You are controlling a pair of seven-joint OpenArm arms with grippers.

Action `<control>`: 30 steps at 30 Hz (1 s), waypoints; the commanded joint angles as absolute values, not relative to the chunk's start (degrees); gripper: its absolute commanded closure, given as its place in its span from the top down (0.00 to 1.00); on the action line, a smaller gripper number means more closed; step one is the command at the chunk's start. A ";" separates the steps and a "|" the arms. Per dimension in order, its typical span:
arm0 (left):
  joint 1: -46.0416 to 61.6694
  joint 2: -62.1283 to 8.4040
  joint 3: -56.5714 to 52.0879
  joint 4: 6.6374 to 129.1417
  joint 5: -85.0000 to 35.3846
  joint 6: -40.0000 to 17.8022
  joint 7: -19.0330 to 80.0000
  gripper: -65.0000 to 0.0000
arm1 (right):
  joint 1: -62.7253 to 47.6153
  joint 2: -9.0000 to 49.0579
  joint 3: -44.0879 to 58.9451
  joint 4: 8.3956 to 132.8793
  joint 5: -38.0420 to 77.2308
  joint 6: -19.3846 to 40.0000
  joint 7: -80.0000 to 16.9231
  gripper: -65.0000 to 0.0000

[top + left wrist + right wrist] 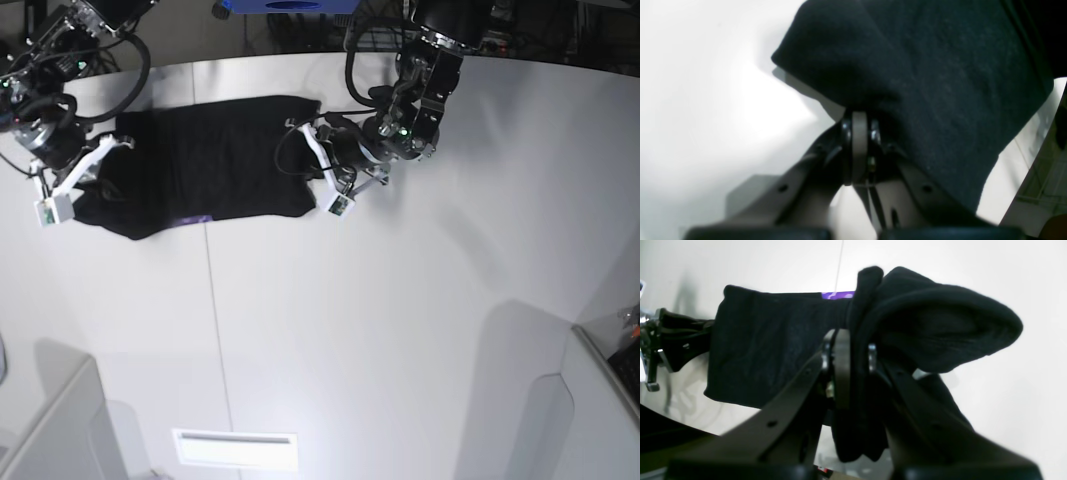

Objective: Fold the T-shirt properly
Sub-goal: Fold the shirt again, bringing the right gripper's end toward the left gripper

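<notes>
Holding: both arms grip the T-shirt (205,175) at its two ends; it lies stretched across the far part of the white surface (400,330), between the two arms.
Left fingers: the left gripper (860,115) is fully closed, and its fingers pinch one edge of the cloth, which hangs over them in a thick dark fold.
Right fingers: the right gripper (853,350) is nearly closed on a bunched roll of the cloth, so several layers sit between the two fingers.
Risk of slip: I judge that the bunched layers at the right side can slide out one by one if the arm pulls hard, because the grip holds a thick bundle and not a flat edge.
Risk of uneven fold: if one arm lifts or travels faster than the other, the cloth can twist and the fold line can go crooked.
Risk of dragging: the middle part rests on the surface, so a low carry can pull it into wrinkles.
Look of the cloth: plain black, soft and matte, already doubled into a long band with a rounded, loose end.
Detail: a thin strip of purple print (837,294) shows at one edge in the right wrist view.
Not visible: the neck and sleeves cannot be told apart here.
</notes>
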State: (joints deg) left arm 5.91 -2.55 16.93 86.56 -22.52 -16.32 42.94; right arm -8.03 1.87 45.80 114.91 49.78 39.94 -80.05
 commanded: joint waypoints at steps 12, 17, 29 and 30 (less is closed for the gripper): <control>5.76 -2.59 16.66 86.81 -21.05 -15.60 44.35 0.00 | -10.59 2.51 41.19 115.91 67.03 36.00 -78.55 0.00; 5.76 -2.68 16.66 86.81 -21.05 -15.60 44.35 0.00 | -10.86 2.51 33.98 115.74 62.46 33.45 -73.71 0.00; 6.37 -2.95 16.57 91.38 -21.14 -15.60 44.44 0.00 | -13.49 2.59 20.53 113.63 47.34 33.27 -64.40 0.00; 6.46 -2.95 16.57 91.47 -21.32 -15.60 44.44 0.00 | -13.58 2.59 20.09 112.75 46.73 33.27 -63.96 0.00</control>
